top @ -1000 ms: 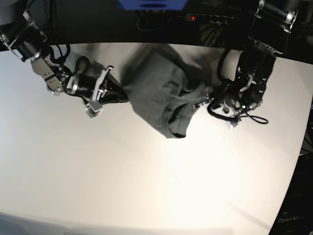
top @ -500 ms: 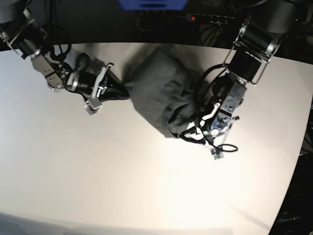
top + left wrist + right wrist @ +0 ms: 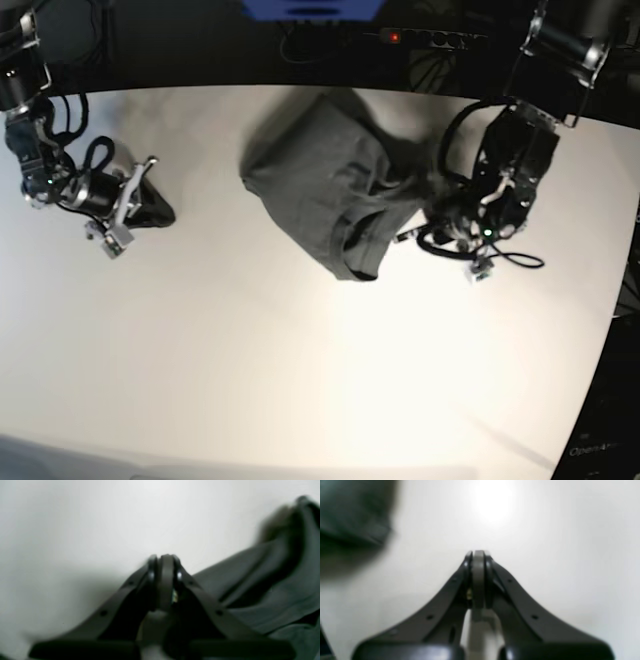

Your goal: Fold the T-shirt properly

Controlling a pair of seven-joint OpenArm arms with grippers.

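The dark grey T-shirt (image 3: pixel 325 185) lies bunched on the white table (image 3: pixel 300 380) near its far edge, the ribbed neck turned toward the front. My left gripper (image 3: pixel 425 210) is at the shirt's right edge. In the left wrist view the left gripper (image 3: pixel 163 557) is shut, with nothing pinched between its tips and the T-shirt (image 3: pixel 275 585) trailing off to the right. My right gripper (image 3: pixel 165 212) sits far left of the shirt over bare table. The right wrist view shows the right gripper (image 3: pixel 478 553) shut on nothing, the T-shirt (image 3: pixel 352 512) a blur at upper left.
A power strip (image 3: pixel 420 38) with a red light and a blue object (image 3: pixel 310 8) lie in the dark beyond the table's far edge. Cables hang from both arms. The table's right edge curves in near the left arm.
My right gripper has let go of the shirt's left edge and pulled back to the left. The left arm swung toward the front, then returned to the shirt's right edge.
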